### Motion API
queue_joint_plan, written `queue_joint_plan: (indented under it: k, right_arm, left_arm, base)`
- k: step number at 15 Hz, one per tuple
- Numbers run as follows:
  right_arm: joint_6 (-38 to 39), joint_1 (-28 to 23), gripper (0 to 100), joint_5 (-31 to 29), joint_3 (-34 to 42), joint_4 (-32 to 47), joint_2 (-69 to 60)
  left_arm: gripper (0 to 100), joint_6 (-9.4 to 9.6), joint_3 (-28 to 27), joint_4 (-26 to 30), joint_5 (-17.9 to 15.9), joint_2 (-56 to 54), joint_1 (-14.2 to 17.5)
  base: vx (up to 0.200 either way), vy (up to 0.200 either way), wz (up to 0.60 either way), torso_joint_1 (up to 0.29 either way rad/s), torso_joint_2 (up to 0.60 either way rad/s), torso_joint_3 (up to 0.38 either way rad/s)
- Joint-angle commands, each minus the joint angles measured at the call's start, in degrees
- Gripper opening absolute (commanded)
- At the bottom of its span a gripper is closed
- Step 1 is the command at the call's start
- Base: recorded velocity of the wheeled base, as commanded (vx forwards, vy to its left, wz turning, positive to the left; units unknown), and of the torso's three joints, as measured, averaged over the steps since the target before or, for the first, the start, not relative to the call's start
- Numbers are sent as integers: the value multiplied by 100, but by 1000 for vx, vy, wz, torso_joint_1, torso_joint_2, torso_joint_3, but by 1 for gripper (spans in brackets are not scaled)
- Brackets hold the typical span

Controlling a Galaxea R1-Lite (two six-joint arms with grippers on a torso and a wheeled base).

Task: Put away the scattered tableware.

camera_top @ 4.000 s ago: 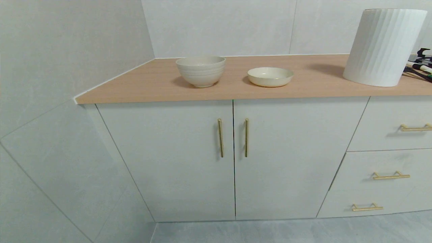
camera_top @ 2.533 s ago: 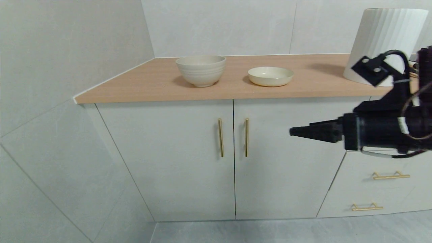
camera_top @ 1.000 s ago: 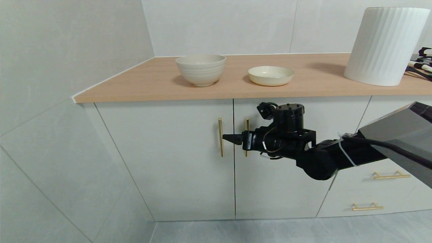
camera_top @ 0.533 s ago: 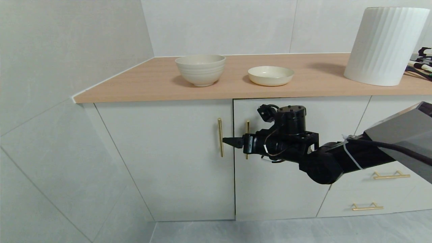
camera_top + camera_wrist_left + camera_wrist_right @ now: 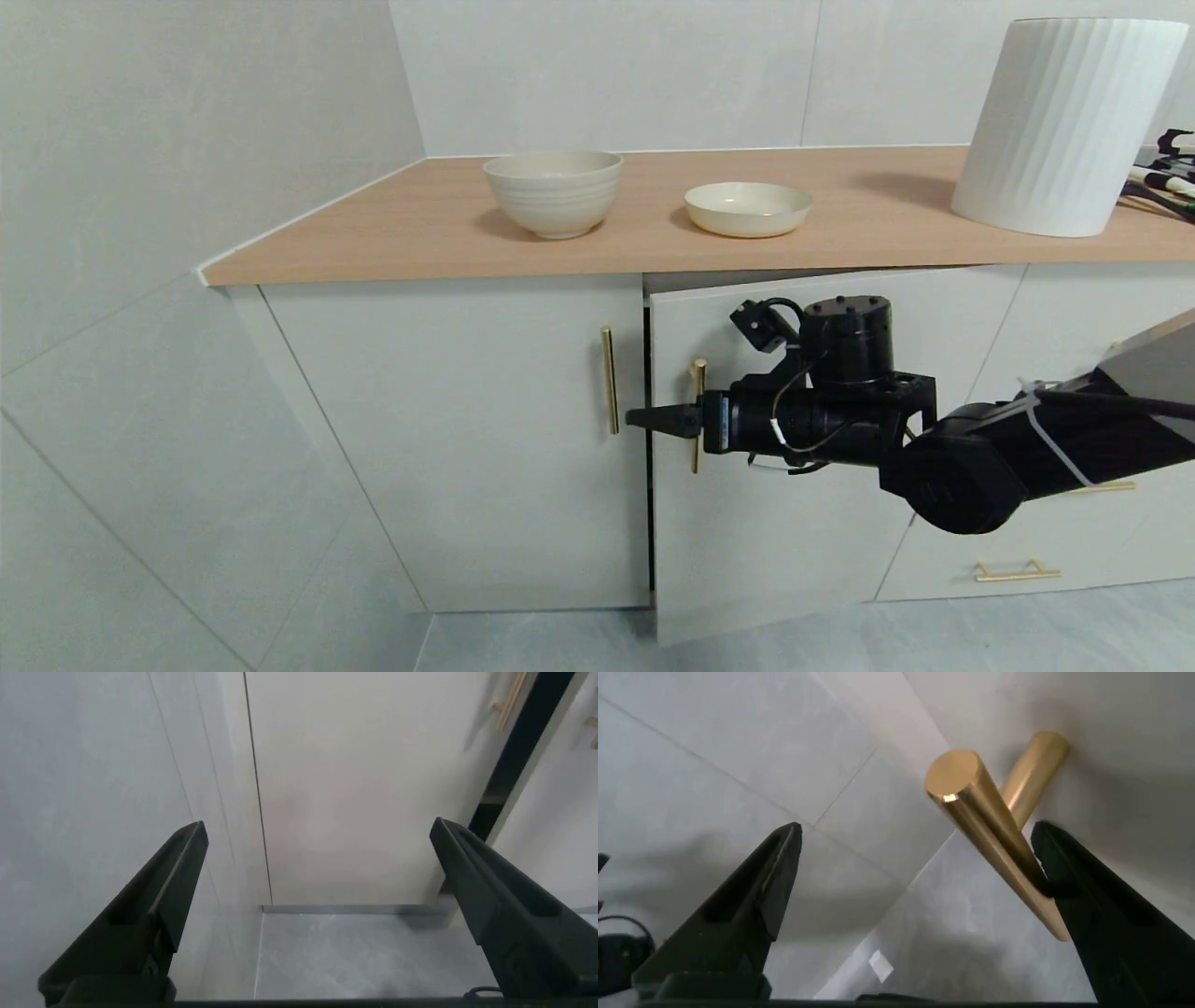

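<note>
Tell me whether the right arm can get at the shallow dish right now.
Probably not yet: the right gripper is open around the door handle, below the countertop, with that door ajar. The shallow dish itself stands unobstructed.

I count two pieces of tableware on the worktop (image 5: pixel 420 233): one deep bowl (image 5: pixel 554 193) toward its left end and one shallow dish (image 5: pixel 747 207) nearer the middle, the two standing apart. One white ribbed cylinder (image 5: pixel 1064 126) stands at the right end. Past it, at the right edge, lies a bunch of utensils (image 5: pixel 1165 179) too crowded for me to number. Under the worktop are two cabinet doors, the left door (image 5: pixel 439 439) and the right door (image 5: pixel 775 551). Each carries one upright gold bar: the left handle (image 5: pixel 609 380) and the right handle (image 5: pixel 696 415). Further right, I can count only one drawer handle (image 5: pixel 1016 571) with certainty. One arm (image 5: pixel 980 457) of mine is out front.
</note>
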Motion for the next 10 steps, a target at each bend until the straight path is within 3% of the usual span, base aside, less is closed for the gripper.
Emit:
queue_joint_plan:
  k: [1,10]
  right_arm:
    - [-6,7,100,30,283,-12,-275]
    - [-129,-2,100,1049,1874,-407,-1444]
  left_arm:
    - [100,-3,1,2,4,0,-1]
    - [100,23,1,2,4,0,-1]
  base:
    - [0,0,0,0,0,0]
    - [0,0,0,0,0,0]
